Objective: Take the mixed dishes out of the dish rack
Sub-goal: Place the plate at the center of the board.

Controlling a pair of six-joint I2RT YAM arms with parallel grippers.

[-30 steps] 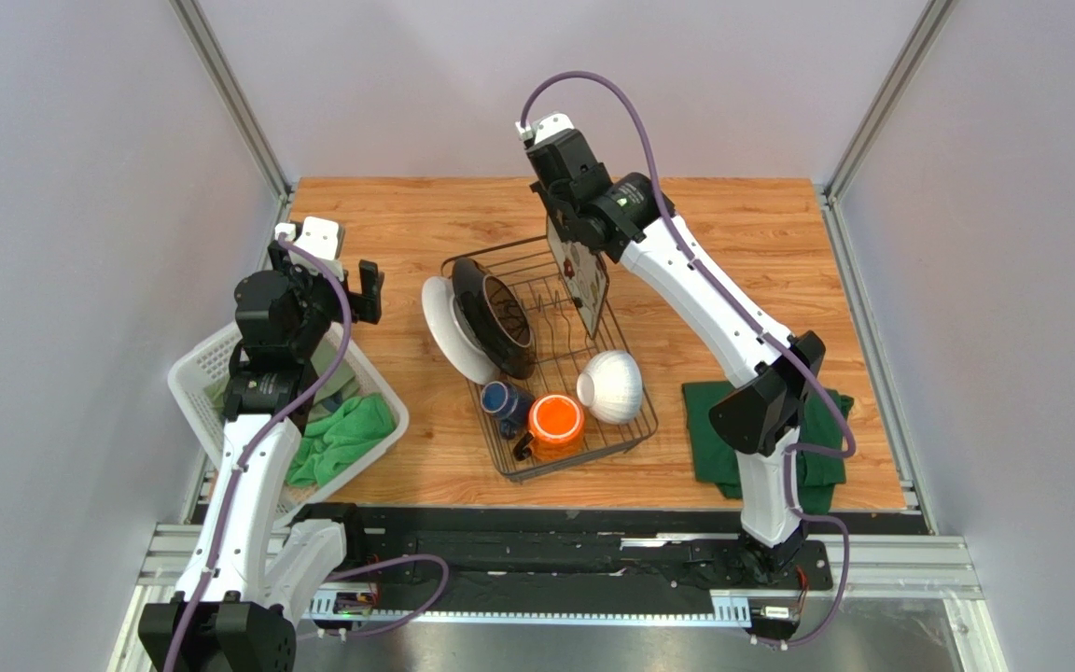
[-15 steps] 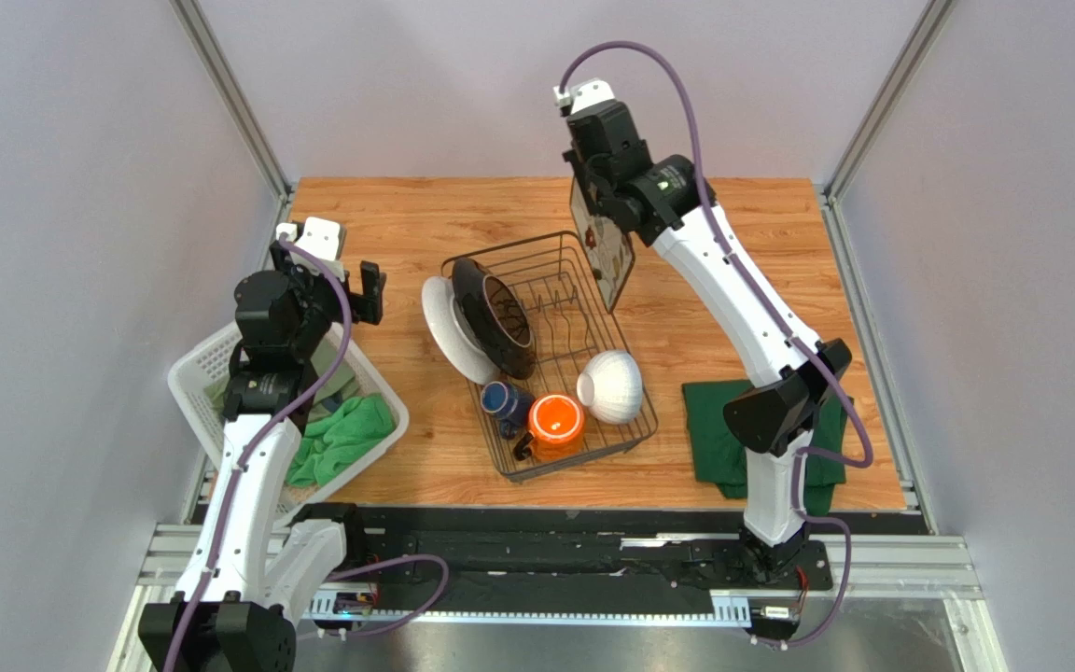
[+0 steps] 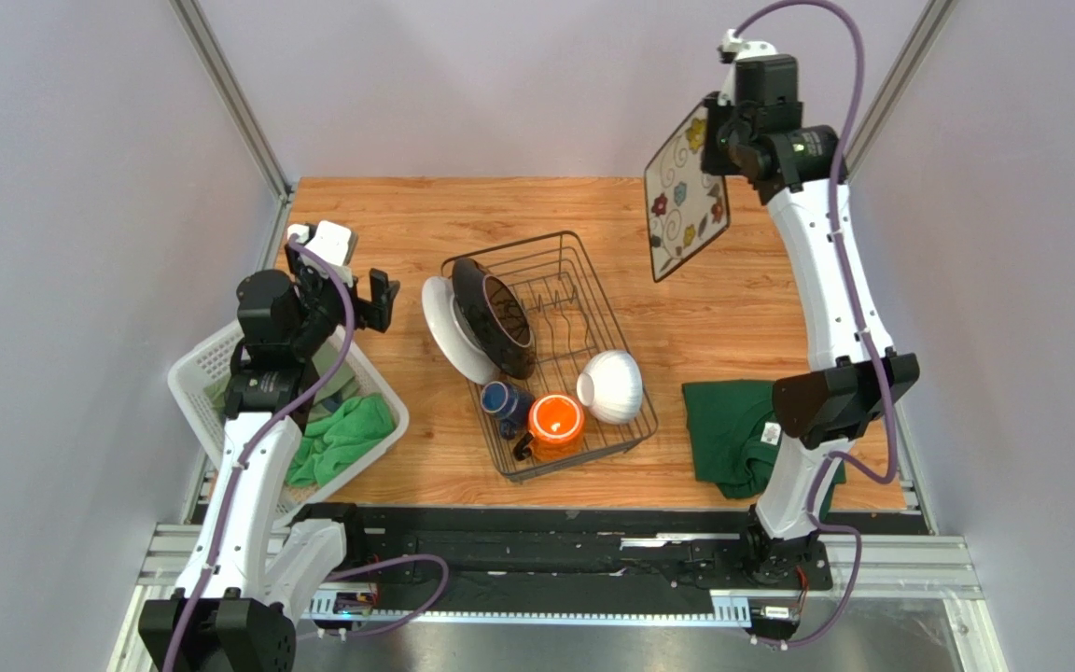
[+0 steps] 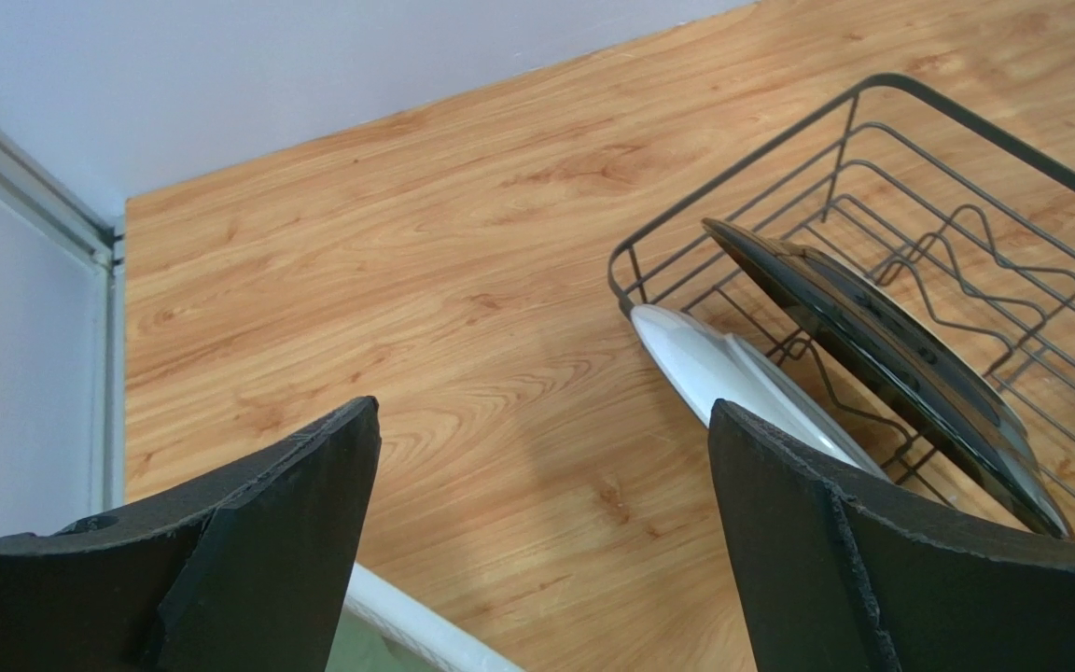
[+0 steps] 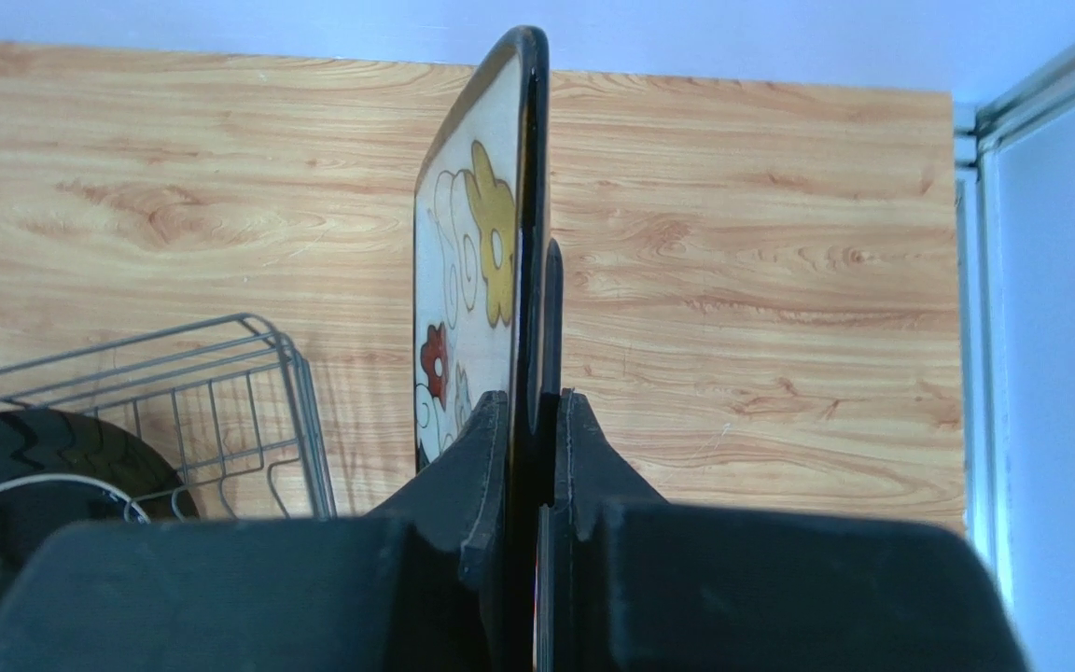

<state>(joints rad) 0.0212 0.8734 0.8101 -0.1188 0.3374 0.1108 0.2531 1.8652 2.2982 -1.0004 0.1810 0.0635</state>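
Note:
My right gripper (image 3: 726, 140) is shut on the upper edge of the square cream floral plate (image 3: 685, 196) and holds it high above the table's back right, clear of the rack; in the right wrist view the plate (image 5: 480, 252) stands edge-on between my fingers (image 5: 490, 448). The black wire dish rack (image 3: 599, 287) holds a dark-rimmed plate (image 3: 490, 317), a white plate (image 3: 442, 333) leaning at its left side, a dark blue mug (image 3: 507, 403), an orange mug (image 3: 555, 419) and a white ribbed bowl (image 3: 612, 385). My left gripper (image 3: 340, 277) is open and empty, left of the rack (image 4: 866, 182).
A white slotted basket (image 3: 207, 371) with a green cloth (image 3: 343, 434) stands at the left front. Another green cloth (image 3: 733, 427) lies at the right front beside my right arm's elbow. Grey walls close in the table on three sides.
My right gripper has lifted the floral plate out of the rack and carried it up and to the right. My left gripper has shifted slightly to the right.

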